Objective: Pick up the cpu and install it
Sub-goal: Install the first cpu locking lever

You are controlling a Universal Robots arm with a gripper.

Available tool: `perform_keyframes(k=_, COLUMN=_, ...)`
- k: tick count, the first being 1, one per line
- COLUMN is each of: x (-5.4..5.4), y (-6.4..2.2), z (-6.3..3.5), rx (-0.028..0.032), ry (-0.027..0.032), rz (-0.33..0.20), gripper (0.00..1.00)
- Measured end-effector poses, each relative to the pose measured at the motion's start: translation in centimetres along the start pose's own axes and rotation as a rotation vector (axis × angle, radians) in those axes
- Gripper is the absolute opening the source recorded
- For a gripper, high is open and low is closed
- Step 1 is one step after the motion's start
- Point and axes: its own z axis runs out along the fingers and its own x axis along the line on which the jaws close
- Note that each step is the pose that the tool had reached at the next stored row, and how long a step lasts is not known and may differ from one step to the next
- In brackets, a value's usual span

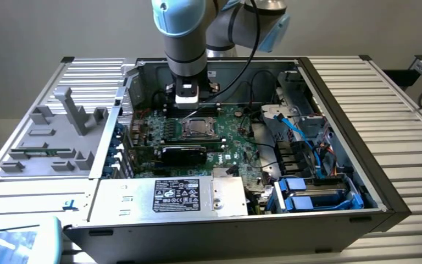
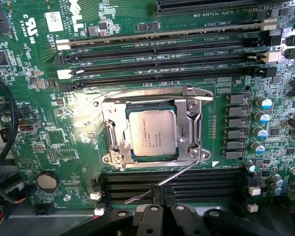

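Your fingers (image 2: 157,199) are closed together, gripping nothing; the cpu (image 2: 152,132) lies flat inside the socket frame (image 2: 194,123)

Eyes on the cpu (image 1: 194,127) now: small, flat, square, shiny silver-grey metal top carrying rows of fine printed text, thin darker edge just showing around it. Lying face-up and level, not tilted, sides square to the metal socket frame (image 2: 194,129) ringing it. Seated inside that frame, roughly midway across the green motherboard (image 2: 49,64). Flanked on two opposite sides by banks of long black memory slots (image 2: 187,183). Resting unheld, top fully in view.
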Motion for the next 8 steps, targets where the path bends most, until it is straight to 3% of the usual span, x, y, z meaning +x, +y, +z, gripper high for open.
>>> perform_keyframes(k=8, x=0.00, y=0.00, z=0.03, rx=0.0044, ry=-0.0002, rz=0.000, gripper=0.12)
